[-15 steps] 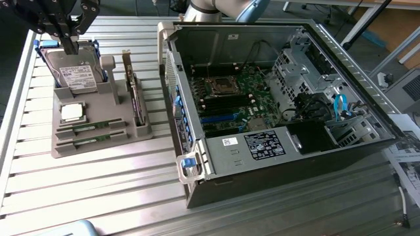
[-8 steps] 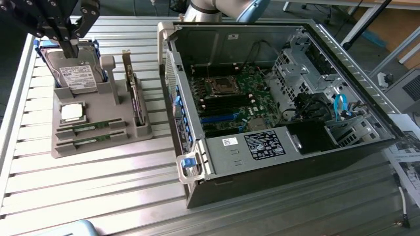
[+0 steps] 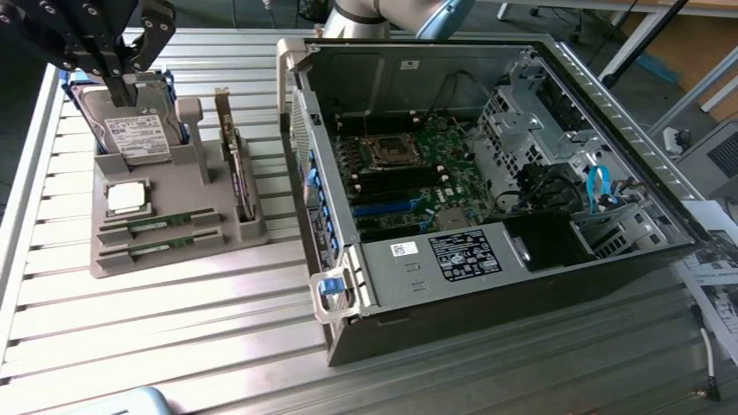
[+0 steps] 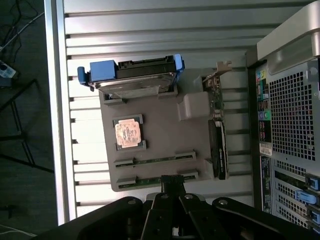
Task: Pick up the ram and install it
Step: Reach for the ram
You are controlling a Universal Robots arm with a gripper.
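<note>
Two green ram sticks lie side by side in slots at the near end of a grey tray (image 3: 173, 186): one ram (image 3: 162, 226) and the other ram (image 3: 159, 249). In the wrist view they are the ram (image 4: 155, 161) and the ram (image 4: 142, 181) on the tray (image 4: 165, 135). My gripper (image 3: 121, 91) hangs shut, high above the tray's nearer part, towards the ram sticks, with nothing in it. In the wrist view the gripper (image 4: 172, 184) has its dark fingers pressed together, covering part of the nearer ram stick.
The tray also holds a hard drive (image 3: 138, 130) in a blue bracket, a square processor (image 3: 127, 197) and an upright expansion card (image 3: 240, 173). An open computer case (image 3: 485, 259) lies at the exterior view's right, its motherboard (image 3: 403, 173) exposed. The table is slatted metal.
</note>
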